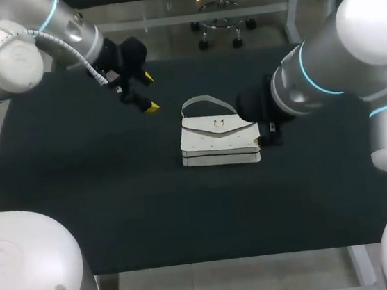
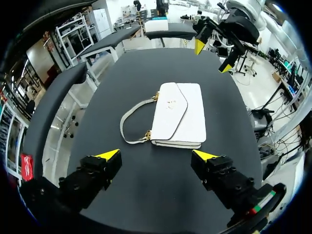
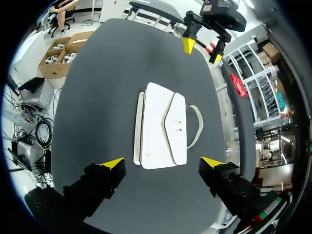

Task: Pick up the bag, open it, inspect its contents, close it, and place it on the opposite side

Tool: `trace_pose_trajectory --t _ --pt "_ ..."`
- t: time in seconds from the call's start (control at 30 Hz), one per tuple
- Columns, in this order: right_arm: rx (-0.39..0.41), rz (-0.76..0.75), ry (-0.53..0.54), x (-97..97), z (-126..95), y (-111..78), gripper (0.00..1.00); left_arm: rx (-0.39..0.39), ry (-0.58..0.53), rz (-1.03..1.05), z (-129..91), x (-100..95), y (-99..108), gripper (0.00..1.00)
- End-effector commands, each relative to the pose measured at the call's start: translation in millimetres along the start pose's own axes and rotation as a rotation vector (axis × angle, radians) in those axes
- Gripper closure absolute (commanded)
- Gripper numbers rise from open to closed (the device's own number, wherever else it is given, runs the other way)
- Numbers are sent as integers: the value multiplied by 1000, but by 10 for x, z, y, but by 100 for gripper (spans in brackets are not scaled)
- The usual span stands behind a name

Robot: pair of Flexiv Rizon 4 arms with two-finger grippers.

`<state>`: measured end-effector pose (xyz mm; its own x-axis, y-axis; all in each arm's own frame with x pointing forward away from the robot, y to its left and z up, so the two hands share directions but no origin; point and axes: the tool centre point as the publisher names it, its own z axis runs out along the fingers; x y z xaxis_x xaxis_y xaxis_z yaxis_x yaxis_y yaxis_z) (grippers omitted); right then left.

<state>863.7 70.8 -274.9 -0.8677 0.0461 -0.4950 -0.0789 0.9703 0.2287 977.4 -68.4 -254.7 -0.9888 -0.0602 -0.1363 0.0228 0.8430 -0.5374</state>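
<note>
Bag (image 1: pixel 219 140) flat mid-table (image 1: pixel 81 200), flap shut, untouched. My left claw (image 1: pixel 147 93) spread, standing off strap side. Right claw (image 3: pixel 163 163) spread near bag, likely staged for pickup.

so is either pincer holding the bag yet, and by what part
Nothing is held. The left pincer and right pincer are both open, clear of the white bag lying on the table.

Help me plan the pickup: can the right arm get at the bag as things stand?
Probably yes: the right end effector is open, close beside the bag, with nothing between them; the left end effector hangs apart.
</note>
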Motion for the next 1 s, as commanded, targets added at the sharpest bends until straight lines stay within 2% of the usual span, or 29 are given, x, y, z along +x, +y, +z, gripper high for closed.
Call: trace_pose_trajectory --t 0.03,0.13,0.17,0.33,0.6,0.77,0.9,1.0 --pt "-14 -10 -132 72 156 1 0 -11 86 265 8 -53 -11 0" --pt "-17 -28 -146 96 209 14 0 6 61 283 9 -32 -24 0" --pt "-3 -33 -156 100 227 15 0 -12 38 261 22 -33 -39 0" --pt "0 -43 -210 145 291 15 0 -12 38 261 22 -33 -39 0" --pt "13 -40 -237 252 417 2 0 -12 38 261 22 -33 -39 0" --pt "25 -76 -252 299 459 26 0 33 -20 413 118 42 -132 0" --pt "20 -80 -260 315 469 20 0 19 -65 471 209 77 -208 0" --pt "28 -88 -264 332 499 18 0 39 -90 507 234 82 -250 0"
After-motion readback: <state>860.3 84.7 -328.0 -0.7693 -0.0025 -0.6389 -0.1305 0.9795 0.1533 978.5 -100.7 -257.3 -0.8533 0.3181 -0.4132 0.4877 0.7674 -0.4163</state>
